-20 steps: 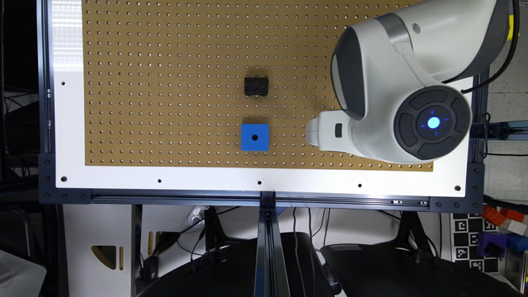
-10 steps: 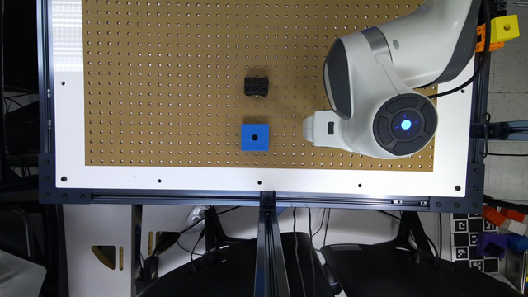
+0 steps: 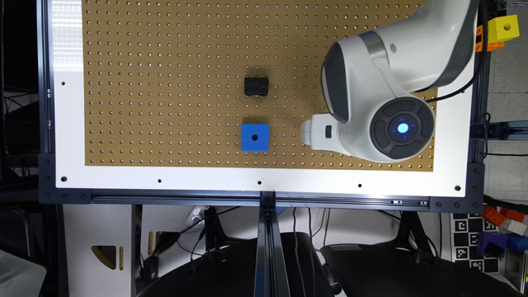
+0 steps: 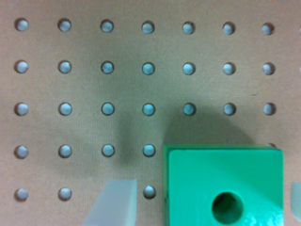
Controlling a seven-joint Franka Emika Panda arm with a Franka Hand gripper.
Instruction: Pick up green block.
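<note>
**Inspector:** Report the position of the green block relative to the pincer.

**Operator:** From my wrist view, the green block (image 4: 223,186) sits flat on the pegboard (image 4: 84,89), between the two fingertips. One pale fingertip (image 4: 113,203) stands just beside one side face of the block, with a narrow strip of board and one peg hole showing between them. The other fingertip (image 4: 296,200) is a sliver at the frame edge, just past the opposite side face. I take the gripper (image 4: 204,202) as spread wide, straddling the block and touching it on neither side as far as I can see.

**Inspector:** Orientation and long axis?

**Operator:** The block is a cube, so I can name no long axis. Its holed face points up at the camera, the round dark hole sitting near the middle of that face. Its edges run parallel to the rows of peg holes, square to the board. Part of the block is cut off by the frame edge.

**Inspector:** And the exterior view?

**Operator:** There I see the arm (image 3: 396,82) over the pegboard's (image 3: 165,82) right portion as that view shows it, the white gripper part (image 3: 315,134) projecting toward the view's left. A blue cube (image 3: 255,137) lies apart from it, further to the view's left. A small black fixture (image 3: 256,86) sits beyond the blue cube. A yellow cube (image 3: 503,28) rests off the board at the view's upper right.
</note>
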